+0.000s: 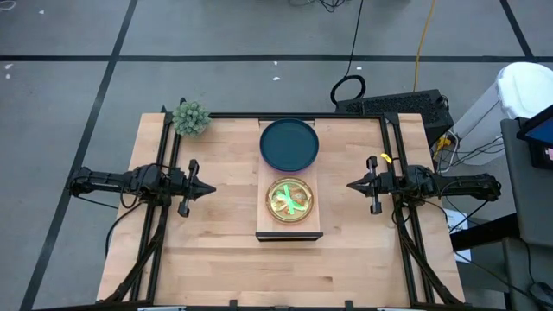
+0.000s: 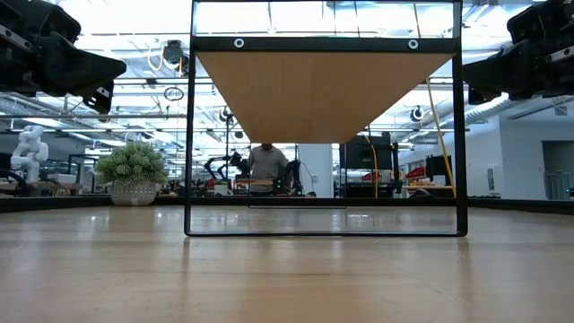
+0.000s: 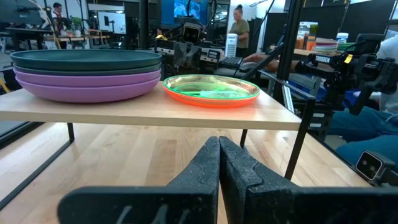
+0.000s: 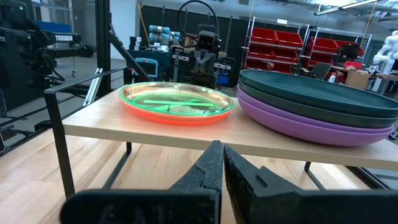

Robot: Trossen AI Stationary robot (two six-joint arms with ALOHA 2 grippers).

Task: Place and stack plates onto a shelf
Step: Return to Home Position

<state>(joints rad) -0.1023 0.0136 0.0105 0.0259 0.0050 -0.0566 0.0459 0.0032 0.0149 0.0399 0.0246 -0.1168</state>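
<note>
The big plates (image 1: 289, 144) and the small plates (image 1: 290, 200) sat in two piles, side by side on the shelf (image 1: 289, 231). The left gripper (image 1: 210, 189) and the right gripper (image 1: 352, 185) hung on either side of the shelf, both squeezed tight together.

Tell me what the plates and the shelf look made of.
The dark teal plates and purple plates look like opaque plastic, matte with a soft sheen. The green plate and orange-red plate under it look like translucent, glossy plastic: light glows through. The shelf looks like pale wood, probably unvarnished.
</note>
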